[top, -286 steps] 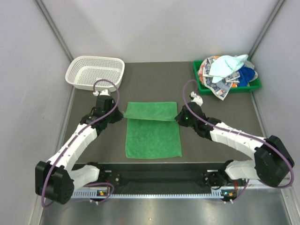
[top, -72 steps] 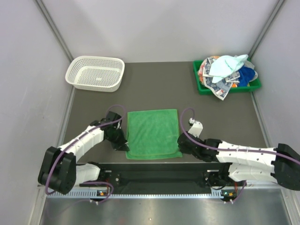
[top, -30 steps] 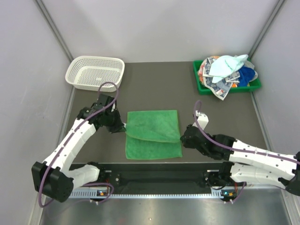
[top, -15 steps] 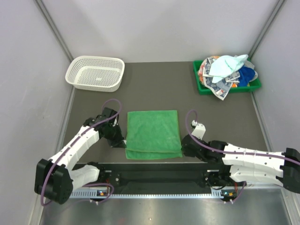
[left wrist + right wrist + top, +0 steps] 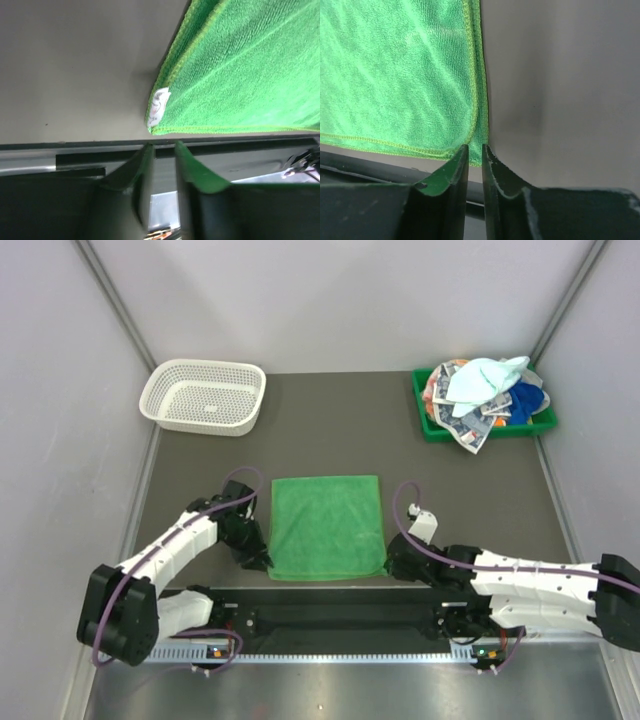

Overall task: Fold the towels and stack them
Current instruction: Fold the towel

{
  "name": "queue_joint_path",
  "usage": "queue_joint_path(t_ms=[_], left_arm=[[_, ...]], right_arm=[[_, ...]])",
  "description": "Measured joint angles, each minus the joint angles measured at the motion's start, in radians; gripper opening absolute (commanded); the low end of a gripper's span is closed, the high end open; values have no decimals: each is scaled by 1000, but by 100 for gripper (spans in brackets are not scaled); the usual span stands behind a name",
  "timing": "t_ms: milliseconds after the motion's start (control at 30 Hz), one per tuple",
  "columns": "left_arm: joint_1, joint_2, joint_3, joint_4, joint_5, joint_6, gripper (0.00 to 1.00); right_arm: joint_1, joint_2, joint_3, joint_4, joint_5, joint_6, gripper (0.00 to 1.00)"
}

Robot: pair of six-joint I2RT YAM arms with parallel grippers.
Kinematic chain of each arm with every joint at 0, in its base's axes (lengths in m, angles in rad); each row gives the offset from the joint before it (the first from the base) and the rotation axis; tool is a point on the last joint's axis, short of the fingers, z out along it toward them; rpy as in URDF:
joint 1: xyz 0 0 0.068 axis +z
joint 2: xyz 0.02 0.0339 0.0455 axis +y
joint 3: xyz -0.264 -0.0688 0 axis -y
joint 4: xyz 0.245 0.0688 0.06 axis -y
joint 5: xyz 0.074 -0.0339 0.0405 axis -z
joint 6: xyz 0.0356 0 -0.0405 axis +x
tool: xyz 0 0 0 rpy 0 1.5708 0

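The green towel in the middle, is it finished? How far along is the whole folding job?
Done: the green towel lies folded in two, doubled edges showing at its corners. In hand: the left gripper and right gripper sit at its near corners, jaws slightly apart, gripping nothing. Left: the heap of towels in the green tray, all unfolded; no stack yet.

No legible text — white tag [image 5: 159, 106] on green towel [image 5: 240, 75] blurred.
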Motion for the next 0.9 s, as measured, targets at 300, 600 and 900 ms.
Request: queue_joint_path(t_ms=[300, 600, 900], left_arm=[[0, 7, 165, -43, -64, 30, 37], [2, 269, 345, 90, -118, 42, 31], [13, 565, 456, 228, -140, 31, 31]], right_arm=[[-10, -49, 68, -34, 41, -48, 22], [-14, 137, 119, 62, 35, -106, 18], [-14, 84, -50, 186, -5, -56, 18]])
